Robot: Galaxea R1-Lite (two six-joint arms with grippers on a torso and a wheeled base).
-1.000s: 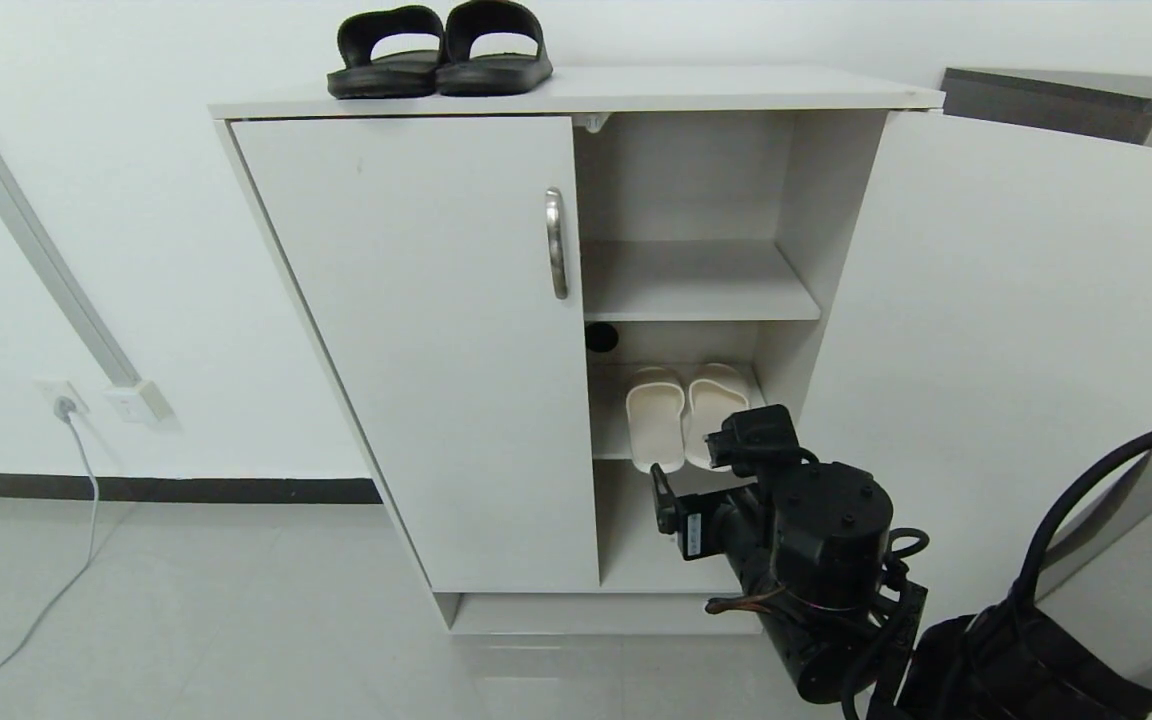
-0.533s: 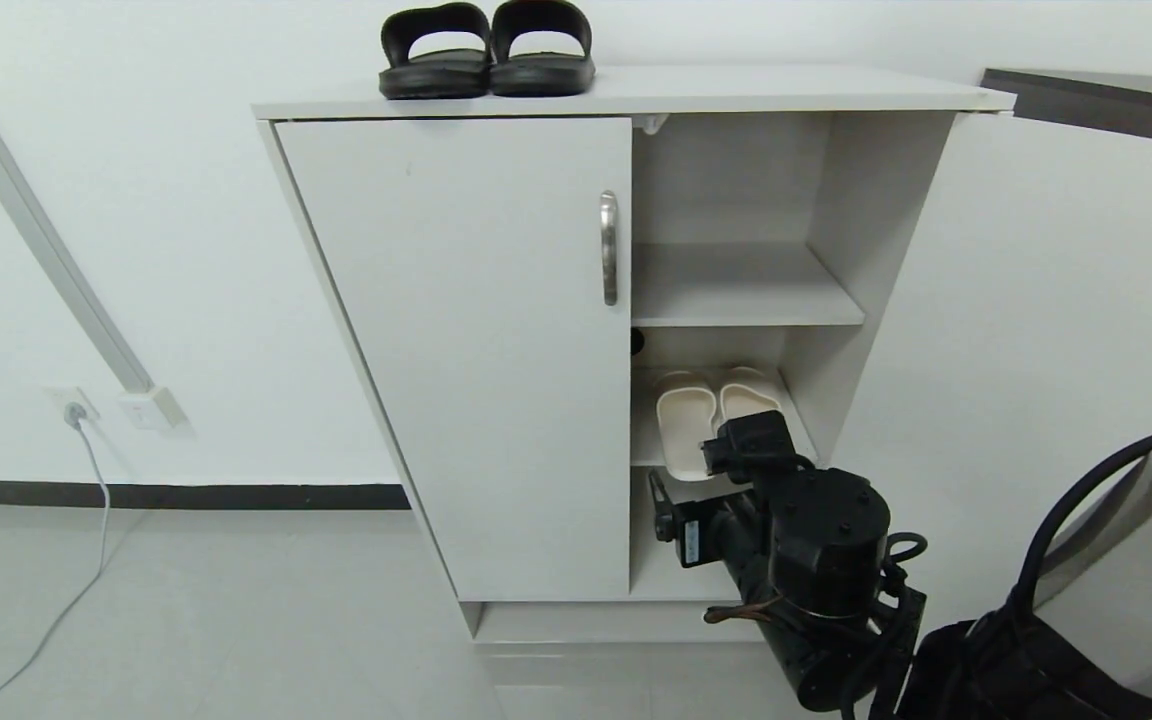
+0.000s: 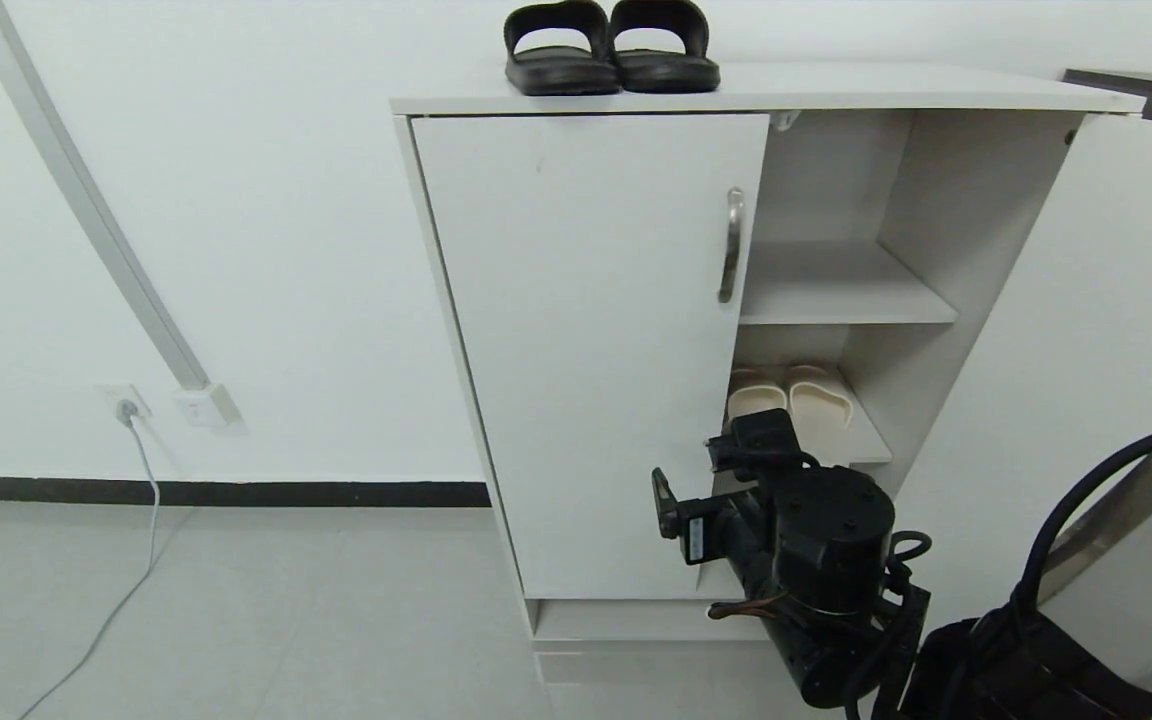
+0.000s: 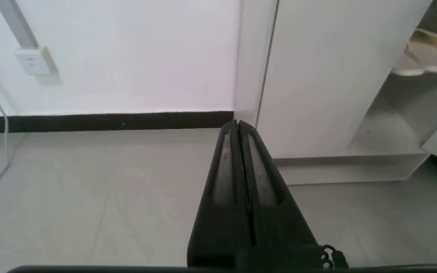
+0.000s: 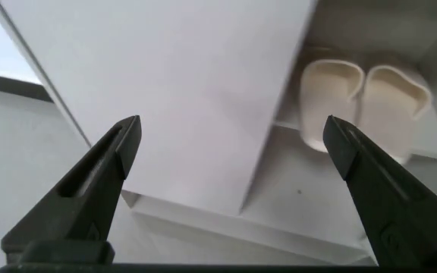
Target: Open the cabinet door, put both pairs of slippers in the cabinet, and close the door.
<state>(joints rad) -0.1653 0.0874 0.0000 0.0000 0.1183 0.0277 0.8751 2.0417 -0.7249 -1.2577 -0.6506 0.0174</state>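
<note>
A white cabinet stands against the wall, its left door closed and its right door swung wide. Black slippers sit side by side on its top. Cream slippers lie on the middle shelf inside. My right gripper is open and holds nothing, low in front of the closed door's handle-side edge, below the cream pair. My left gripper is shut on nothing, low over the floor to the left of the cabinet.
The upper shelf and bottom compartment are bare. A metal handle runs down the left door. A wall socket with a cable and a slanted conduit are on the left wall. Open floor lies left of the cabinet.
The whole head view has shifted, so the cabinet now shows further right: the camera moved. My right gripper, still open, now faces the left door's edge rather than the open compartment.
</note>
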